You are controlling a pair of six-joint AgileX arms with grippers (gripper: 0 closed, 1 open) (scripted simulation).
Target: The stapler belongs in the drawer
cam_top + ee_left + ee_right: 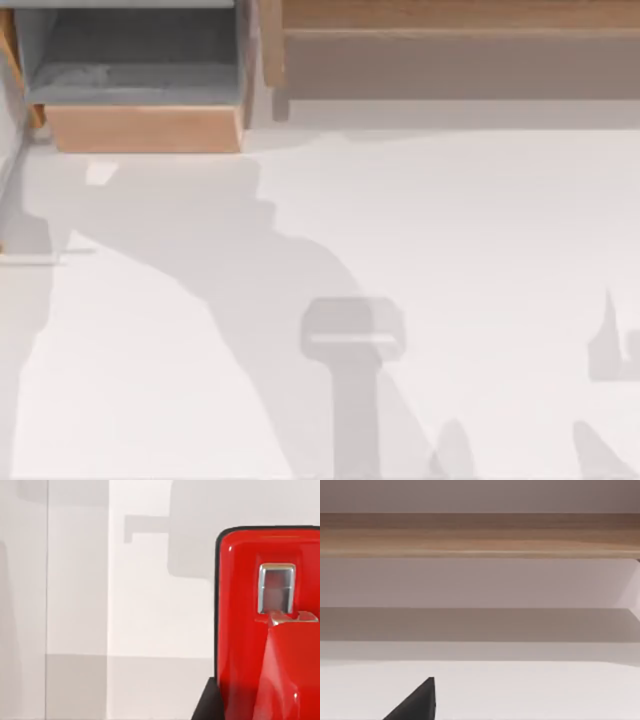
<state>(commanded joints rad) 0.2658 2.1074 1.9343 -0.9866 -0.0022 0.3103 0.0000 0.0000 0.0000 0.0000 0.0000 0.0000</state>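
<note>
The stapler (250,630), glossy red with a metal catch on top, sits very close to the left wrist camera. My left gripper (260,714) is shut on it, and one dark finger (206,707) presses against its side above the white table. The drawer (145,128) stands pulled out at the table's back left, showing grey inner walls and floor behind its light tan front panel. Nothing is visible inside it. A dark part of my right gripper (417,705) hangs over the table, facing the cabinet.
A wide brown wooden cabinet panel (450,15) runs along the back right, with a shadowed recess beneath it, and the right wrist view faces this panel (480,535). The arms cast grey shadows (350,335) across the white tabletop. A low wall edge borders the far left.
</note>
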